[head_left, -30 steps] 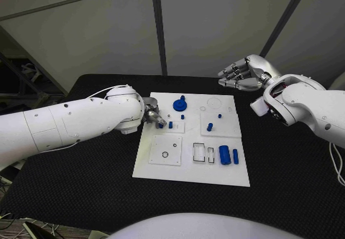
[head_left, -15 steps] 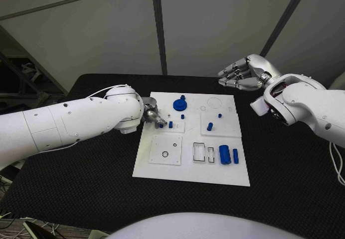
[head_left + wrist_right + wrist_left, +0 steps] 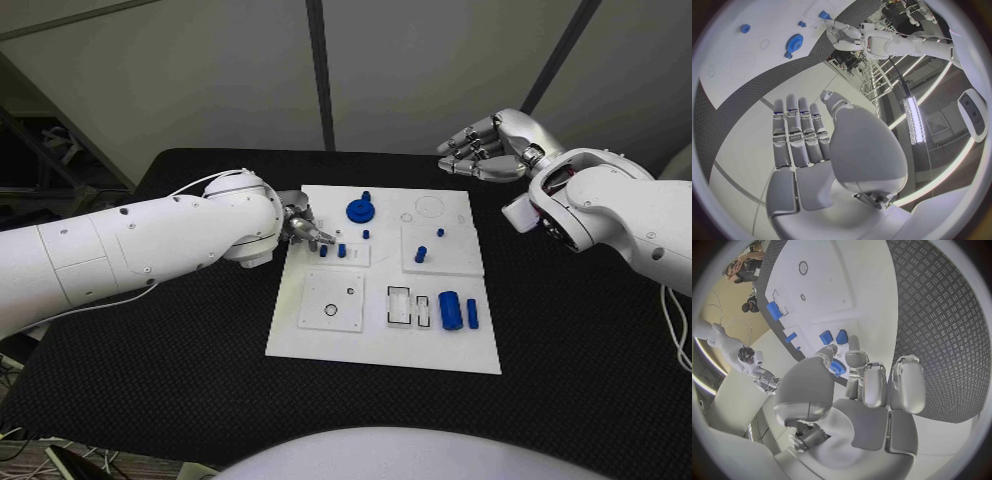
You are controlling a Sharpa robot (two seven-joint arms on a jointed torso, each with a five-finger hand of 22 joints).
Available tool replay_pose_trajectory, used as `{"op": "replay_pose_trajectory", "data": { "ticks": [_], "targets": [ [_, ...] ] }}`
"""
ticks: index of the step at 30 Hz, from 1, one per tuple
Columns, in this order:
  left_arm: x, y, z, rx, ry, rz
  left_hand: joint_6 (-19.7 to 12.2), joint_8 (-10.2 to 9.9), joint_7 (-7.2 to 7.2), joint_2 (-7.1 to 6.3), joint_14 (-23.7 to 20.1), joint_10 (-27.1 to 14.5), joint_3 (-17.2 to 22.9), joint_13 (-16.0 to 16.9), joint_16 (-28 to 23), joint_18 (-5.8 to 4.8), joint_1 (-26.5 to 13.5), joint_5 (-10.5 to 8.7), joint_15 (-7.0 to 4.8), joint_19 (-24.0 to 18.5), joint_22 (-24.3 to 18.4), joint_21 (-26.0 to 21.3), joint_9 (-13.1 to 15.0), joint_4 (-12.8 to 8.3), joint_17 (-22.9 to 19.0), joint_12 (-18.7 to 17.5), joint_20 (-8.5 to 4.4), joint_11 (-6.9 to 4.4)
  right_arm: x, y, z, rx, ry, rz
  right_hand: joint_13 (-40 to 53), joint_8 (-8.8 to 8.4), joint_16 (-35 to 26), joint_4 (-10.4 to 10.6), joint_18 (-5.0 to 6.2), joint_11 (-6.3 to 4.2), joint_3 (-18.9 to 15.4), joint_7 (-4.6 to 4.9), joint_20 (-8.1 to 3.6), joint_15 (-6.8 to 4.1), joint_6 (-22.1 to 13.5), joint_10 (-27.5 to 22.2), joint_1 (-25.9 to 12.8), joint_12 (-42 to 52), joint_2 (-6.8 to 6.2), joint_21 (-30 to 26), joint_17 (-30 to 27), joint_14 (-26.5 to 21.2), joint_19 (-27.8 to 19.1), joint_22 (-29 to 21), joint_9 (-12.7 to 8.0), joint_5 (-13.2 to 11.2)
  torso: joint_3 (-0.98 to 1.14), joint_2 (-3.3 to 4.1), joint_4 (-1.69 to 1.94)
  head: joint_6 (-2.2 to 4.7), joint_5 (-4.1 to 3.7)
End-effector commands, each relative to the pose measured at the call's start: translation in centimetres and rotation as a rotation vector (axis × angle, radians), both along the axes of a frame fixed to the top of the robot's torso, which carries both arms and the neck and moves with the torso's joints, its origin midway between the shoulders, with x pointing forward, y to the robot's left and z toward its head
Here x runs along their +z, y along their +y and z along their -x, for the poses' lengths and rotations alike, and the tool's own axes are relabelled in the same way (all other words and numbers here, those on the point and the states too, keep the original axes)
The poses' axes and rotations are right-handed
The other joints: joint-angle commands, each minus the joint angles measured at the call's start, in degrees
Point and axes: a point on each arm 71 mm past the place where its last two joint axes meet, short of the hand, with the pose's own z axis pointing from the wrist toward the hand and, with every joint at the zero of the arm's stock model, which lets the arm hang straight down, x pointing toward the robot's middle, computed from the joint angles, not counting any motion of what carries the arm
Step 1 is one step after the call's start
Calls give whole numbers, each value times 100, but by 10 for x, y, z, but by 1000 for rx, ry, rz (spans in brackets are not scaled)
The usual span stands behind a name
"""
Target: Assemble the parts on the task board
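A black table stands before pale grey wall panels with dark seams.

My left hand low and empty, my right hand raised and idle.

My left arm reaches in from the left edge of the head view, and my left hand sits left of centre, thumb and a finger above the small blue pieces, holding nothing. My right arm bends at the right edge; my right hand hangs upper right, fingers curled together, holding nothing.
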Motion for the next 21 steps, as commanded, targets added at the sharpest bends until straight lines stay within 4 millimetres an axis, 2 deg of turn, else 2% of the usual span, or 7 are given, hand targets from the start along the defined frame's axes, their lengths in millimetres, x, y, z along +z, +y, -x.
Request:
{"op": "replay_pose_trajectory", "data": {
  "ticks": [1, 12, 15, 16, 18, 20, 21],
  "targets": [
    [5, -1, -2, 22, -37, 51, -36, 1, -1, -9, 396, -49, -63, -11, 20, -33, 38, -34, 6, 129, 662, -42, -6, 26, 644, -37, -16, 14, 1, 1, 0, 8, -2, -4, -6, -33, -34, -8, 72, 34, -13, 38, 15, 41, 3, -2, -35, -34, 9, -26, -6, 19, 41, -8, 8, 24, -1, 1, 1, 5, 5],
    [20, 3, -8, 65, -110, 149, -70, -17, 12, -1, 395, -113, -202, -138, 18, -14, 115, -35, 12, 101, 613, -129, -32, 143, 642, -128, -11, 24, 1, 0, 0, 6, -2, -3, -6, -33, -34, -8, 72, 34, -13, 38, 15, 41, 3, -2, -35, -34, 9, -26, -6, 19, 41, -8, 8, 24, 2, 0, -1, 26, 10],
    [25, 3, -11, 65, -158, 225, -250, -116, 95, 12, 386, -478, -326, -830, -1, 72, 336, -16, 53, -64, 359, -541, -95, 207, 626, -675, 19, 92, 1, 0, 0, 3, -2, -3, -6, -33, -34, -8, 72, 34, -13, 38, 15, 41, 3, -2, -35, -34, 9, -26, -6, 19, 41, -8, 8, 24, 4, 1, 1, 39, -4],
    [27, 1, -12, 53, -176, 250, -441, -214, 183, 0, 330, -813, -332, -1237, -129, 172, 534, -14, 110, -289, 41, -1049, -143, 156, 500, -1059, 54, 174, 1, 0, -1, 3, -2, -3, -6, -33, -34, -8, 72, 34, -13, 38, 15, 41, 3, -2, -35, -34, 9, -26, -6, 19, 41, -8, 8, 24, 5, 2, 2, 51, -11],
    [31, -5, -13, 10, -222, 306, -691, -355, 316, 3, 226, -1170, -321, -1419, -378, 311, 845, -3, 210, -674, -443, -1839, -228, 78, 234, -1331, 127, 293, 1, 0, -1, 2, -3, -3, -7, -34, -36, -9, 72, 34, -13, 38, 15, 41, 3, -2, -34, -34, 9, -29, -7, 20, 43, -10, 8, 26, 4, 0, -1, 63, -28],
    [36, -13, -14, -48, -278, 370, -952, -540, 502, -20, -537, -1721, -277, -1636, -1669, 570, 1279, -16, 396, -1658, -1471, -3556, -364, -31, -1008, -1722, 253, 502, 1, 0, -1, 2, -4, -4, -7, -34, -37, -10, 72, 34, -12, 38, 15, 41, 3, -2, -33, -34, 9, -32, -8, 20, 44, -12, 8, 28, 5, 3, -6, 81, -38],
    [38, -16, -13, -74, -307, 399, -1026, -616, 583, -62, -1451, -2072, -193, -1802, -2815, 598, 1623, -26, 510, -2194, -1827, -4203, -434, -159, -2020, -1995, 343, 643, 1, 0, -1, 2, -4, -4, -7, -34, -38, -11, 72, 33, -11, 38, 15, 41, 2, -3, -31, -34, 9, -33, -8, 20, 45, -12, 8, 29, 4, 5, -7, 102, -49]
  ]
}}
